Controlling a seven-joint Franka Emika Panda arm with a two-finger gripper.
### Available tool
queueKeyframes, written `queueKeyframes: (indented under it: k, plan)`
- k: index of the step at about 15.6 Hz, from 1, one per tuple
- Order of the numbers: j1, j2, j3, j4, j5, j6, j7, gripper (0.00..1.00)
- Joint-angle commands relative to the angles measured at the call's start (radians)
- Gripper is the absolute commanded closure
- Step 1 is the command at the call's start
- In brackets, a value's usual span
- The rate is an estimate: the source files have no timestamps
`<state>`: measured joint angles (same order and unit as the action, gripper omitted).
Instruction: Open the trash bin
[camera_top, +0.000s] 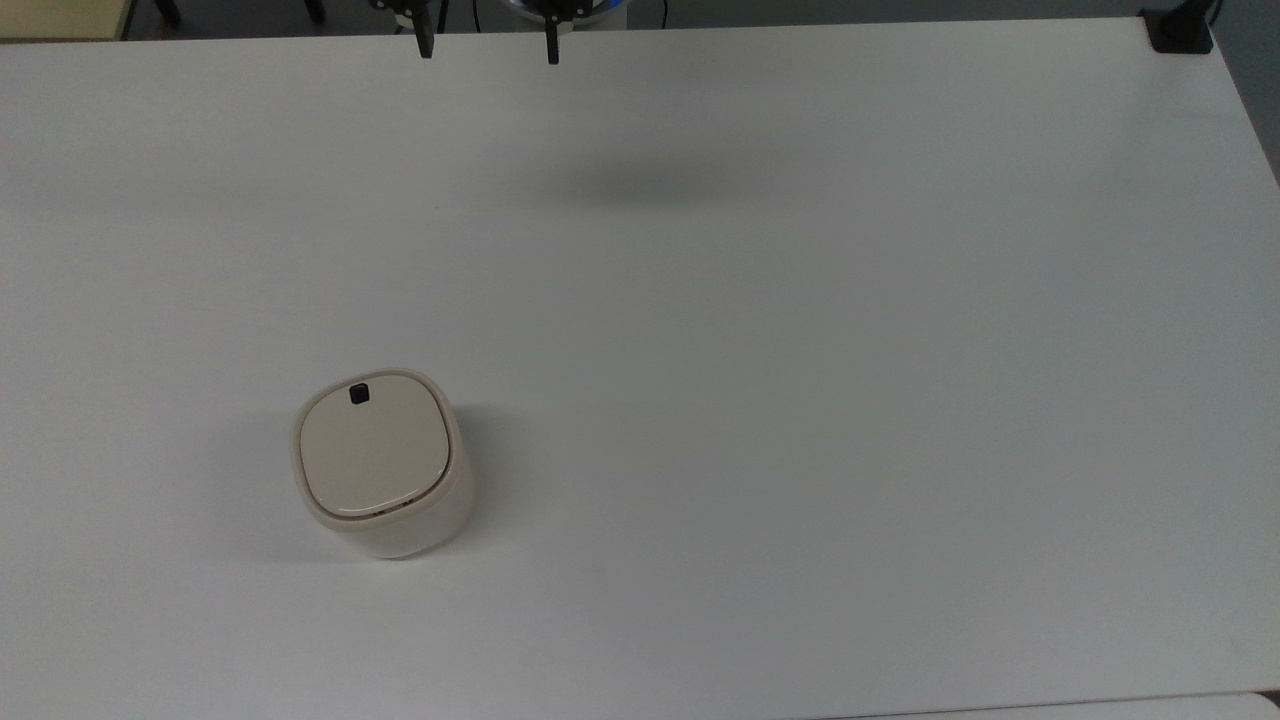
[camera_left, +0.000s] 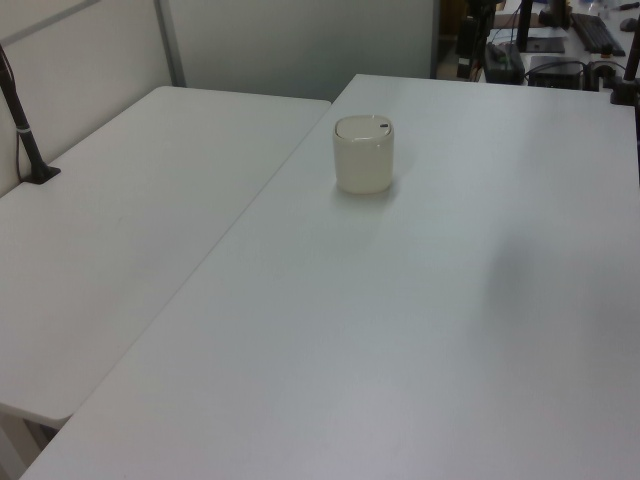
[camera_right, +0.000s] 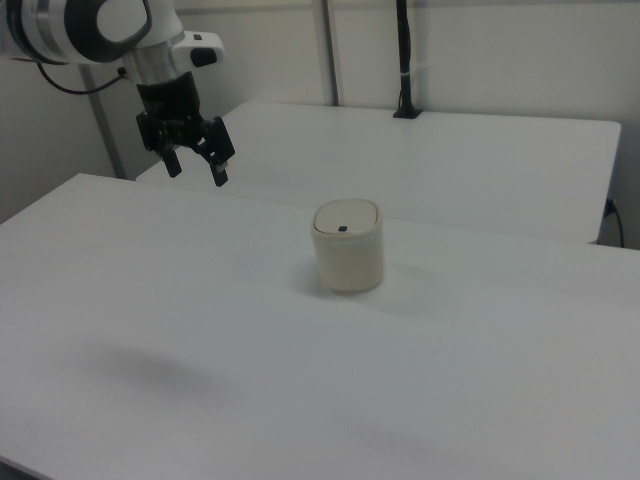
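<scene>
The trash bin (camera_top: 378, 462) is a small cream-beige tub with a flat lid lying shut and a black button (camera_top: 358, 394) at the lid's far edge in the top view. It also stands in the left view (camera_left: 364, 154) and the right view (camera_right: 348, 245). My gripper (camera_top: 489, 48) hangs open at the top view's upper edge, high above the table and far from the bin. In the right view the gripper (camera_right: 197, 168) sits up and to the left of the bin, with nothing between its fingers.
The white table (camera_top: 800, 350) carries the bin. A second white table (camera_left: 120, 230) adjoins it on the left view's left. A black clamp post (camera_top: 1180, 30) sits at the top view's upper right corner. The arm's shadow (camera_top: 640, 185) falls on the table.
</scene>
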<state>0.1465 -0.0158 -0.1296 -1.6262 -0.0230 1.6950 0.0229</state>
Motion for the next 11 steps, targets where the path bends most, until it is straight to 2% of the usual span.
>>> queueKeyframes:
  k: [1, 11]
  plan:
    - [0.01, -0.009, -0.004, -0.001, -0.008, -0.015, -0.012, 0.0]
    - [0.007, -0.009, -0.009, -0.001, -0.006, -0.015, -0.02, 0.0]
